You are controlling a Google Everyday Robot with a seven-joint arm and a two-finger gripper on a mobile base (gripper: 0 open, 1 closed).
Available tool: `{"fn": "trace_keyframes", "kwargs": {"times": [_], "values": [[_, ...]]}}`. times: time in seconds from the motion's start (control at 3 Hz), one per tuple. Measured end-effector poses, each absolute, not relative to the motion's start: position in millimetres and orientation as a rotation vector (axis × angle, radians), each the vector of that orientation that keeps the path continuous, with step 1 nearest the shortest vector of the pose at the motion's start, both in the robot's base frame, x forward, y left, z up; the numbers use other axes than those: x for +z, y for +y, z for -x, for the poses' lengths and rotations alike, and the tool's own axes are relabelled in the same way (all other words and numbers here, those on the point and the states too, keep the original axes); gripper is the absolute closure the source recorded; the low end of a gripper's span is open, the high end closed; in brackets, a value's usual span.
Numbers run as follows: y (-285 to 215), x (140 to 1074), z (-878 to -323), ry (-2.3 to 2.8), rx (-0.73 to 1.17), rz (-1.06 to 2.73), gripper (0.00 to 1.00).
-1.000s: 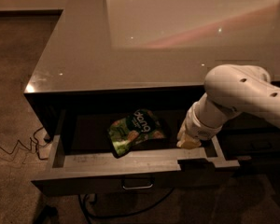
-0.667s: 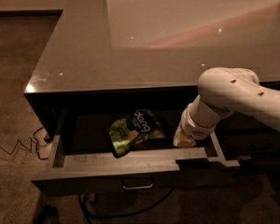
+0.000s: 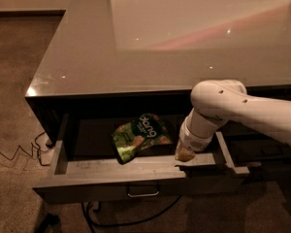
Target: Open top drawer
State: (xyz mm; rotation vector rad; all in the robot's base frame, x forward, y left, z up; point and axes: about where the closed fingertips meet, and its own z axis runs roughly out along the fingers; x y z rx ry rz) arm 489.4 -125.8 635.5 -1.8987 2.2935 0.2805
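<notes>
The top drawer (image 3: 111, 169) is pulled out from under the glossy cabinet top (image 3: 150, 38). Its dark front carries a small metal pull handle (image 3: 143, 193) at centre. Its grey inside walls show. A green snack bag (image 3: 140, 136) lies on the drawer floor. My gripper (image 3: 185, 154) hangs from the white arm (image 3: 242, 110) and reaches down inside the drawer, right of the bag, just behind the front wall. The arm hides part of the drawer's right side.
Black cables (image 3: 19, 154) lie on the carpet to the left of the cabinet, and more run under the drawer (image 3: 126, 220). Another dark drawer front (image 3: 269, 149) sits to the right, behind the arm.
The arm and gripper have shifted slightly left inside the drawer, closer to the snack bag. The drawer stays pulled out the same amount.
</notes>
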Motion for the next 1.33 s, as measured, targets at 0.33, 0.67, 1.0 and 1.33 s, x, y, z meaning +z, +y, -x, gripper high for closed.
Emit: {"fn": "trace_keyframes", "kwargs": {"times": [0.33,0.67,1.0,1.33], "values": [[-133.9,620.7,-476.0,2.351,0.28,1.914,1.0],[-138.1,604.4,-461.6,2.425,0.292,1.923,1.0],[-137.7,604.6,-458.7,2.421,0.292,1.933,1.0],[-154.9,587.3,-436.4,2.493,0.317,1.947,1.0]]}}
